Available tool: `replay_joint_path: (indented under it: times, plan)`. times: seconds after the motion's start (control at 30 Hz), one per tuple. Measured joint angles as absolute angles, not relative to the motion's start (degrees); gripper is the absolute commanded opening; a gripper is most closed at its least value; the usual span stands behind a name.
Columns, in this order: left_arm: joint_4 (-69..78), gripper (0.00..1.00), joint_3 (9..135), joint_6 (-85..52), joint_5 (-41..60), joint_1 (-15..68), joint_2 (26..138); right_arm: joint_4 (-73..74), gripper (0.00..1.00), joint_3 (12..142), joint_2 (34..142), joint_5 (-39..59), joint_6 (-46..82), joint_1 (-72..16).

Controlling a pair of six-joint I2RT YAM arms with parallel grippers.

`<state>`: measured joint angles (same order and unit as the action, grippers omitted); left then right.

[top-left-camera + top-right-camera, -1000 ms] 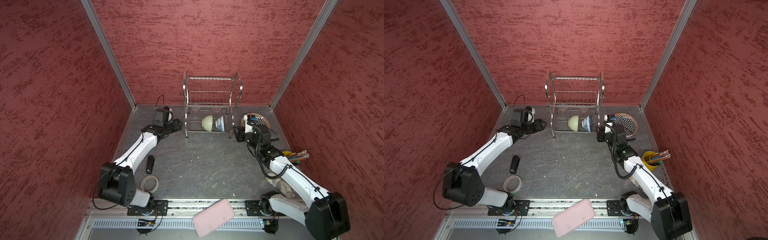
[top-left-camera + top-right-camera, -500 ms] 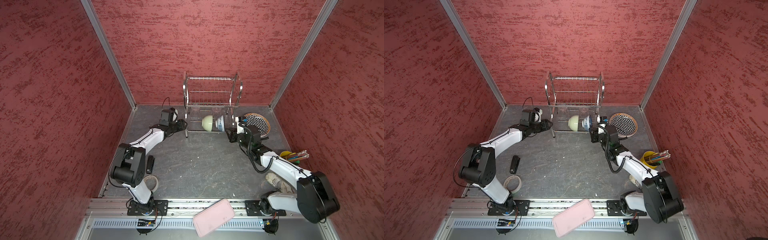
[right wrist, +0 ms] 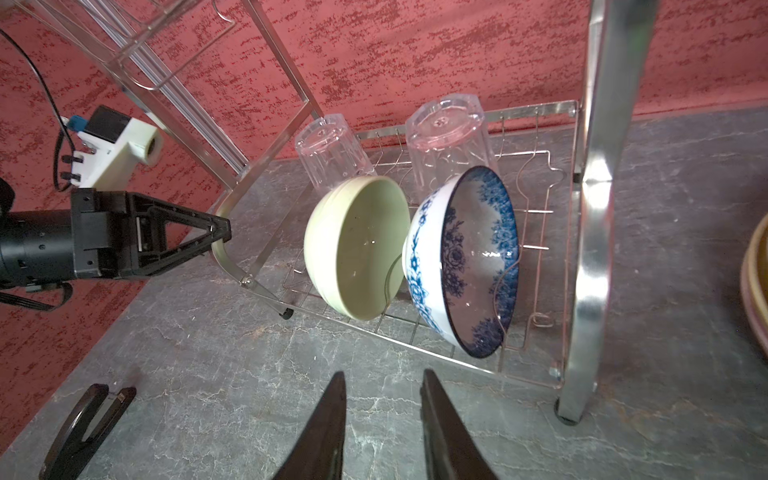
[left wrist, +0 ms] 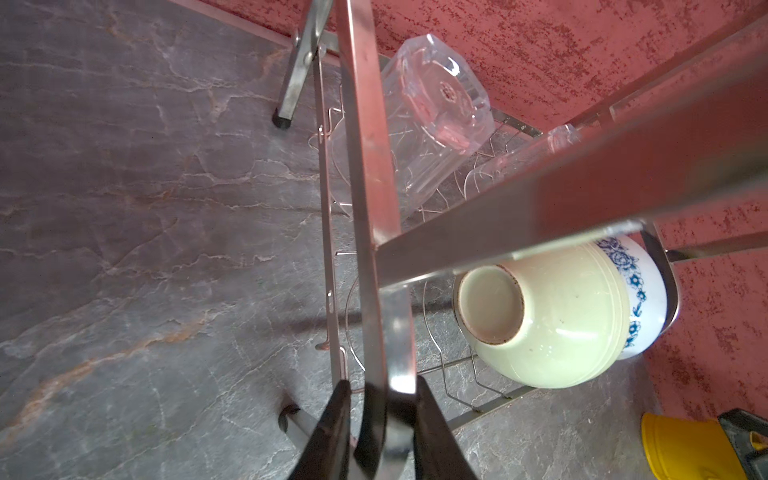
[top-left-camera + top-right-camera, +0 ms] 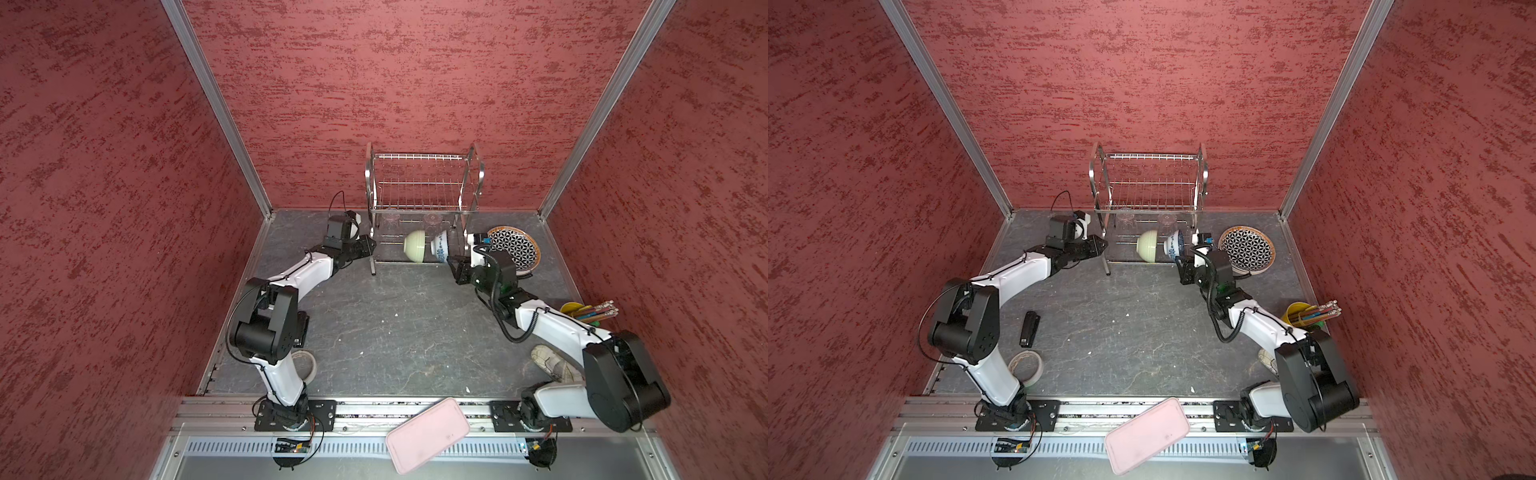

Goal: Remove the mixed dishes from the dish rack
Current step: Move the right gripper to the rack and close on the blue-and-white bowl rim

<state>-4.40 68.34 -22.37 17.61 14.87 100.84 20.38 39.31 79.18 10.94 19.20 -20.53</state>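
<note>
The left hand [image 4: 382, 384], open beside the dish rack [image 4: 365, 124] a second ago, now clamps what looks like its rounded side frame. The right hand [image 3: 384, 378] has come nearer, jaws apart and empty. The pale green bowl [image 3: 357, 245] and the blue-floral white bowl [image 3: 465, 257] stand on edge in the lower tier.

The left arm [image 5: 305, 271] rises from its base at the near edge of the desk [image 5: 395, 332], folds at the elbow and runs its white forearm low toward the far side, with the wrist roughly level. The left pincer [image 4: 382, 392] has its fingers on either side of a side-frame bar of the dish rack [image 4: 368, 158], closed against it. In the right wrist view its fingertips [image 3: 219, 232] meet on that curved bar. The right arm [image 5: 557, 328] is likewise folded, its forearm reaching far and inward. The right pincer [image 3: 382, 380] has its fingers parted, with a clear gap and nothing between them.
</note>
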Motion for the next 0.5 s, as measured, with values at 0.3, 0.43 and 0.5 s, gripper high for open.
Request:
replay_joint_path:
  times: [0.3, 0.43, 0.5]
  plan:
    - [-4.3, 0.19, 68.4, -20.2, 17.0, 15.2, 100.8, 20.4, 0.42, 41.0, 83.5, 10.6, 19.1, -20.6]
    - [-4.6, 0.19, 68.6, -19.4, 16.8, 15.2, 100.8, 21.2, 0.45, 42.0, 85.2, 10.2, 19.0, -20.6]
    - [-4.7, 0.19, 68.6, -19.1, 16.7, 15.2, 100.8, 21.2, 0.45, 42.4, 85.6, 9.9, 18.8, -20.5]
